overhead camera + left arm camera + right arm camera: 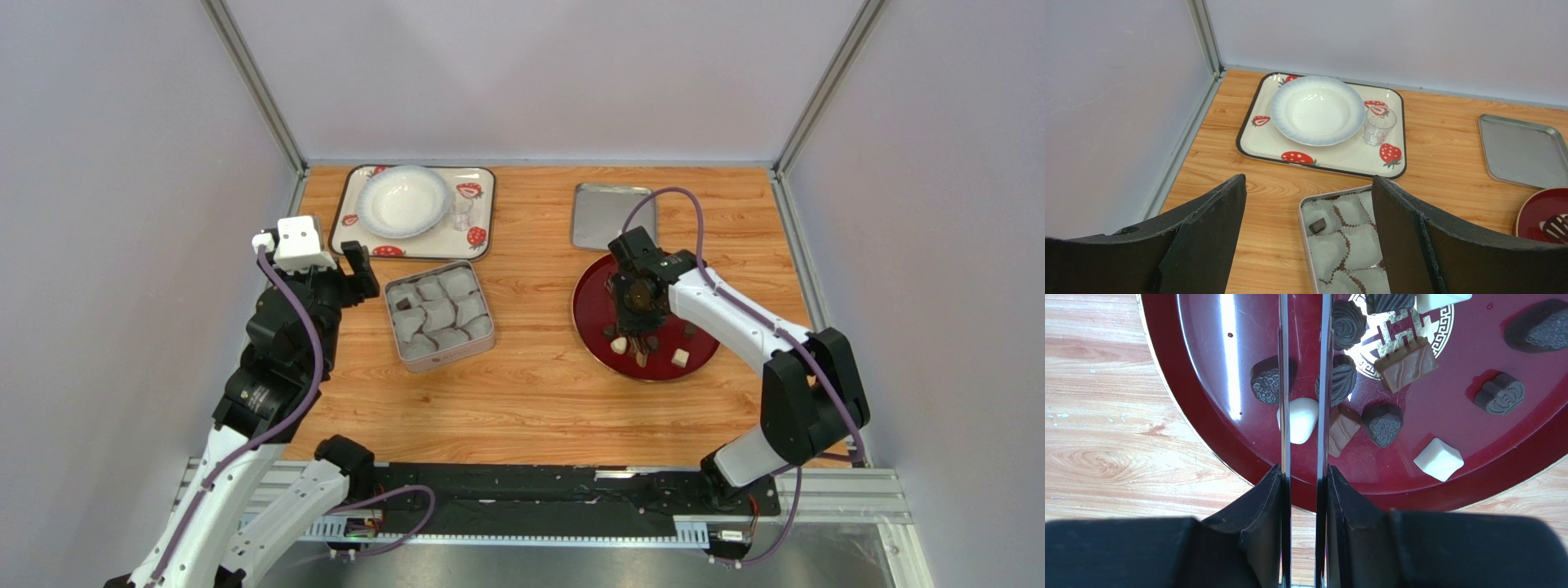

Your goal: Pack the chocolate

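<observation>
A metal rail (859, 496) with a black strip runs along the near edge and carries both arm bases. From it a light wooden counter (528, 392) stretches back to the walls, its grain running left to right. In the right wrist view a few pale specks lie on the wood just beside the plate.

On the right half sits a round dark red plate (589, 325) with a gold fret pattern at its centre. The chocolate (1406, 362) is scattered over it as dark moulded lumps, ribbed brown squares and a few white pieces. The right end effector (1304, 386) points down over the plate's near left part, its fingers closed on a pair of thin metal tongs with a narrow gap between the tongs' arms. A rounded white piece (1300, 419) shows in that gap; whether the tongs pinch it I cannot tell.

Left of centre lies a square metal tin (488, 341), turned a little, lined with white crinkled paper cups (439, 316). One dark piece (1318, 225) sits in a cup near the tin's far left corner. The left end effector (1308, 180) hangs just beside the tin's far left, fingers spread wide and holding nothing.

Farther back on the left is a strawberry-print tray (478, 202) bearing a white bowl (402, 200) and, just right of it, a small clear glass (463, 211). A flat metal tray (613, 214) lies just beyond the red plate.

Plain pale grey panels close the counter on the left, far and right sides, with a metal post (264, 98) in each far corner.
</observation>
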